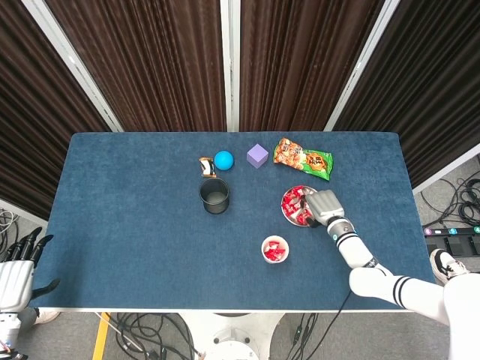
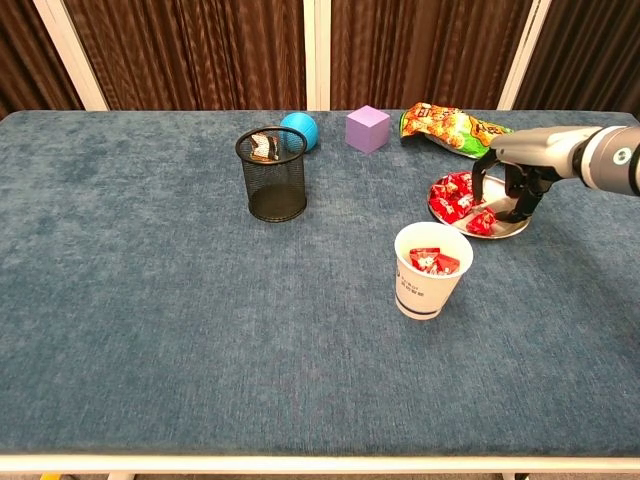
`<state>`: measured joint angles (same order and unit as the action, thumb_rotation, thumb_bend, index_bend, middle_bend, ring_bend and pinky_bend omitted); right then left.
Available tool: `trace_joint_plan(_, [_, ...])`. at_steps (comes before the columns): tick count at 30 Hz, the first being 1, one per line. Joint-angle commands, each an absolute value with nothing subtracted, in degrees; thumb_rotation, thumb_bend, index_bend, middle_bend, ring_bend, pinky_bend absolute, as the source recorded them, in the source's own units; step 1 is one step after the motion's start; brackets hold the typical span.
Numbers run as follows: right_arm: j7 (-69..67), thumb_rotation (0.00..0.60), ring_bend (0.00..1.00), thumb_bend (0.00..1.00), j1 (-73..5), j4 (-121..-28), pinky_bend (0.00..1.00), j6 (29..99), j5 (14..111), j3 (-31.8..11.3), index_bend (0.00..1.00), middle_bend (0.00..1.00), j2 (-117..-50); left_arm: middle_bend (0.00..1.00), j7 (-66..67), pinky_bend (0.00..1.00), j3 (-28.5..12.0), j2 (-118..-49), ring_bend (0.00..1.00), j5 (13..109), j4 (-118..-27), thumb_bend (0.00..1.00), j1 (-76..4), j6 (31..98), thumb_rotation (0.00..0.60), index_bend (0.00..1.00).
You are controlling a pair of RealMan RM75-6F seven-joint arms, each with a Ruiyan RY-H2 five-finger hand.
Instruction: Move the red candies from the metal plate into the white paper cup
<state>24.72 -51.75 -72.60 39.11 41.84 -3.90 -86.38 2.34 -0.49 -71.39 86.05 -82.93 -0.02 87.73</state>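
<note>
The metal plate (image 2: 510, 228) (image 1: 298, 221) lies right of the table's middle with a pile of red candies (image 2: 452, 196) (image 1: 292, 201) on its left half. One candy (image 2: 482, 222) lies apart near the plate's front rim. My right hand (image 2: 515, 185) (image 1: 324, 206) arches over the plate's right side, fingers curled down toward that candy; whether it holds it is hidden. The white paper cup (image 2: 430, 285) (image 1: 275, 249) stands in front of the plate with red candies (image 2: 433, 262) inside. My left hand (image 1: 15, 274) hangs off the table's near left corner, fingers spread, holding nothing.
A black mesh cup (image 2: 275, 185) stands mid-table, with a small wrapped item (image 2: 263, 145) and a blue ball (image 2: 299, 130) behind it. A purple cube (image 2: 367, 128) and a snack bag (image 2: 455, 127) lie behind the plate.
</note>
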Motion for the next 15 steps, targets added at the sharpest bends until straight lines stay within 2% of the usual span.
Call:
trace_joint_plan(1, [25.5, 0.600, 0.92, 0.30, -52.5, -70.9, 1.00, 38.4, 41.1, -3.7, 0.40, 0.96, -87.7, 0.16, 2.3, 0.19, -0.5, -71.3, 0.14, 85.9, -83.0, 0.00, 0.1, 87.8, 0.600, 0.21])
trace_joint_plan(8, [26.6, 0.600, 0.92, 0.30, -53.6, -67.4, 1.00, 37.0, 39.1, -3.3, 0.40, 0.96, -89.9, 0.16, 2.0, 0.19, -0.4, -71.4, 0.14, 85.6, -82.9, 0.00, 0.4, 87.8, 0.600, 0.21])
trace_joint_plan(15, [26.5, 0.600, 0.92, 0.31, -53.8, -66.1, 1.00, 36.9, 38.8, -3.1, 0.45, 0.96, -91.1, 0.16, 1.6, 0.19, -0.4, -71.5, 0.14, 85.6, -82.6, 0.00, 0.4, 87.7, 0.600, 0.21])
